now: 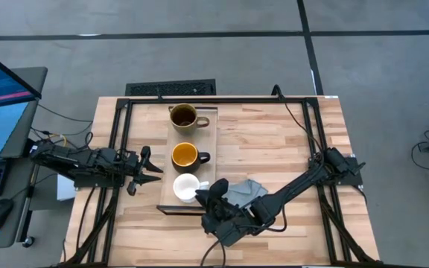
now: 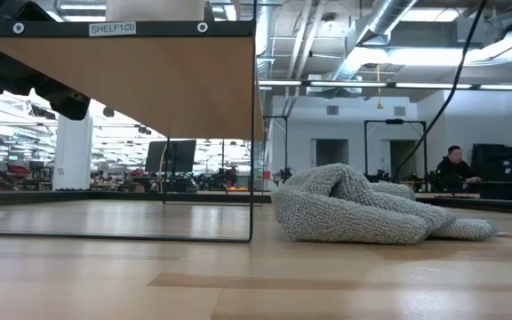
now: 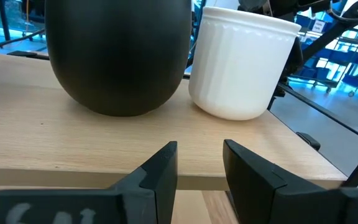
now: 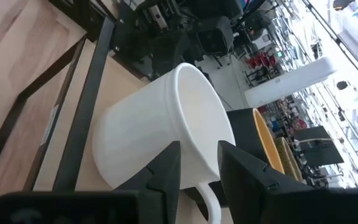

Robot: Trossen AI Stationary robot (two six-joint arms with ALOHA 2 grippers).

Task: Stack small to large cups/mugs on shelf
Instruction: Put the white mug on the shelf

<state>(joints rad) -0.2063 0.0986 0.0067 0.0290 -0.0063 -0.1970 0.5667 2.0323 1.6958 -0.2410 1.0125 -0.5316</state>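
The bench (image 1: 274, 141) fills the centre of the overhead frame, with the shelf (image 1: 164, 160) left of centre. On it, top to bottom, stand the brown mug (image 1: 183, 116), the black mug (image 1: 185, 155) and the white mug (image 1: 185, 187). The right gripper (image 4: 199, 163) has its fingers part open by the white mug's handle, not gripping it. The left gripper (image 1: 155, 168), at the shelf's left edge, holds its fingers apart on nothing.

Crumpled grey cloth (image 2: 363, 206) on wooden tabletop (image 1: 289, 134)

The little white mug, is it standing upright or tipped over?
Upright: the white mug shows its round open mouth from above and rests base-down on the shelf.
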